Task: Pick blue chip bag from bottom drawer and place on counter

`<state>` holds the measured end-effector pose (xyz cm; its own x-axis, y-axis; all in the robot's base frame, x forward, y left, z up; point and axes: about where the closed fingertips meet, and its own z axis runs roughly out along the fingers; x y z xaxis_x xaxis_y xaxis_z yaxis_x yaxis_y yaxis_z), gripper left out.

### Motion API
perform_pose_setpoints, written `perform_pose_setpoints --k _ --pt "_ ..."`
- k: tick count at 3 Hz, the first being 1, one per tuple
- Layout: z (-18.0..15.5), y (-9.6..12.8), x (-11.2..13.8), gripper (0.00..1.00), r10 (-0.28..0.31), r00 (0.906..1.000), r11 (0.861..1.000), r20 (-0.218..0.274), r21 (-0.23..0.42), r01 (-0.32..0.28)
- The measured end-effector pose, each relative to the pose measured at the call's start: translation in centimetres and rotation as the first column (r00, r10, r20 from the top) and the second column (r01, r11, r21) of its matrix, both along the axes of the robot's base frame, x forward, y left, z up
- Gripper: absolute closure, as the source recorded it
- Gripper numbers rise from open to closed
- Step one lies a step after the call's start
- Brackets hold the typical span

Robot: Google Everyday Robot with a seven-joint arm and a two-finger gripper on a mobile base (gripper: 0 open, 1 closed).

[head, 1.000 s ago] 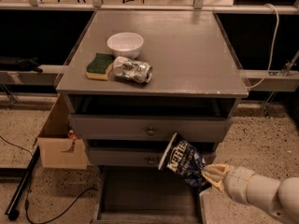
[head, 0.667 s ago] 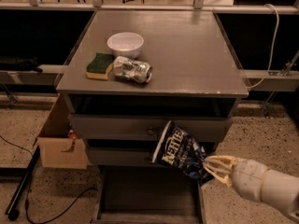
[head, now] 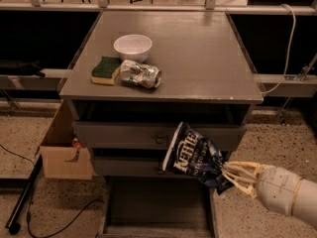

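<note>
The blue chip bag [head: 194, 155], dark navy foil with white lettering, hangs in the air in front of the two knobbed drawers. My gripper [head: 229, 178] comes in from the lower right and is shut on the bag's lower right corner. The bottom drawer [head: 153, 207] is pulled open below the bag, its flat grey floor bare where it shows. The counter [head: 198, 58] is the broad grey cabinet top above.
On the counter's left part stand a white bowl [head: 132, 47], a green-and-yellow sponge [head: 105, 69] and a crushed silver-green can [head: 141, 74]. A cardboard box [head: 64, 152] sits on the floor left of the cabinet. A black cable [head: 54, 222] lies on the floor.
My gripper has lifted the chip bag higher and a little to the right; the bag now hangs a little more level in front of the knobbed drawers.
</note>
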<state>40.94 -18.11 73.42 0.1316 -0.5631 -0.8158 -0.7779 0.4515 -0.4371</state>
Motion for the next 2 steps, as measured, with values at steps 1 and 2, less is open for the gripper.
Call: perform_pose_setpoints --k 1,2 --pt "1.5 0.9 1.2 1.0 0.025 0.9993 0.999 0.028 -0.026 -0.025" --pt "4.9 1.6 3.9 1.0 0.054 0.9968 0.996 0.059 -0.071 -0.05"
